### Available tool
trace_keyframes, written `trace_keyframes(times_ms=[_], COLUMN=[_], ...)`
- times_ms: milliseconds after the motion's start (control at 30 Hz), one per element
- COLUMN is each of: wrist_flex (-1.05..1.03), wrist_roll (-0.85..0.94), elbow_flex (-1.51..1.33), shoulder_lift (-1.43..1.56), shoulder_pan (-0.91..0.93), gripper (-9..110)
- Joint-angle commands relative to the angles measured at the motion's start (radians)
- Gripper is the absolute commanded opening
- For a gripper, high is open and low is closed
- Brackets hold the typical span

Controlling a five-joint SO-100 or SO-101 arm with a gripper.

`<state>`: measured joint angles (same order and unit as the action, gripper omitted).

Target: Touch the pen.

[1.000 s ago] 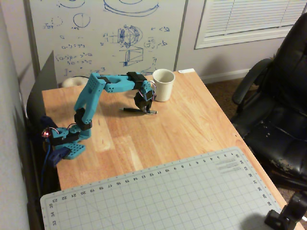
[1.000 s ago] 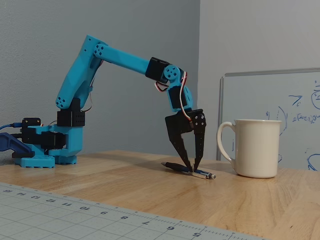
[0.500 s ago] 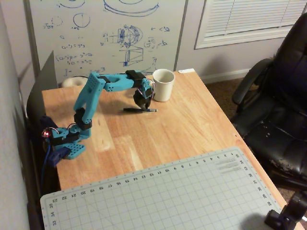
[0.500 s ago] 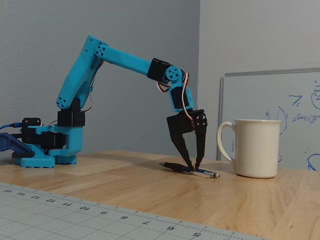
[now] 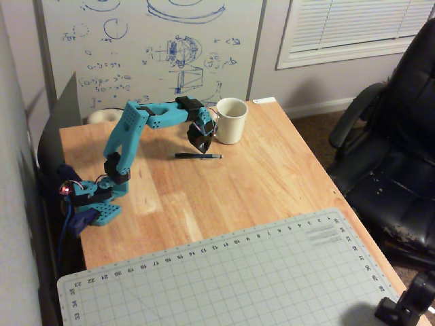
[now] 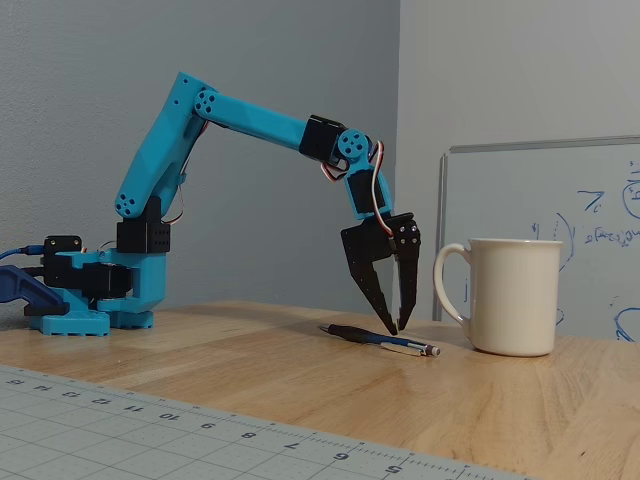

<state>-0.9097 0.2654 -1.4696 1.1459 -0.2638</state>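
Observation:
The pen (image 5: 198, 155) (image 6: 381, 340) is thin and dark with a silvery tip, and it lies flat on the wooden table (image 5: 258, 176) just left of the white mug in the fixed view. The blue arm's black gripper (image 5: 202, 145) (image 6: 397, 327) points down, with its tips a little above and behind the pen's middle and a thin gap to the pen. Its fingers (image 6: 372, 285) stand slightly apart in a narrow V, with nothing held between them.
A white mug (image 5: 231, 120) (image 6: 513, 296) stands close to the gripper, on its right in the fixed view. The arm's base (image 5: 95, 204) sits at the table's left edge. A grey cutting mat (image 5: 231, 278) covers the front. A black office chair (image 5: 394, 156) is to the right.
The gripper has lifted off the pen and drawn slightly back toward the mug. The pen has turned slightly and now lies free on the table.

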Motion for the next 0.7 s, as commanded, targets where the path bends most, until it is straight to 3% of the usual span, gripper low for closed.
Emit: trace_keyframes(times_ms=[0,667], wrist_flex=[0.003,0.003], wrist_roll=[-0.008,-0.008], elbow_flex=[0.081,0.081], shoulder_lift=[0.031,0.029], shoulder_pan=[-0.006,0.006], gripper=[0,0])
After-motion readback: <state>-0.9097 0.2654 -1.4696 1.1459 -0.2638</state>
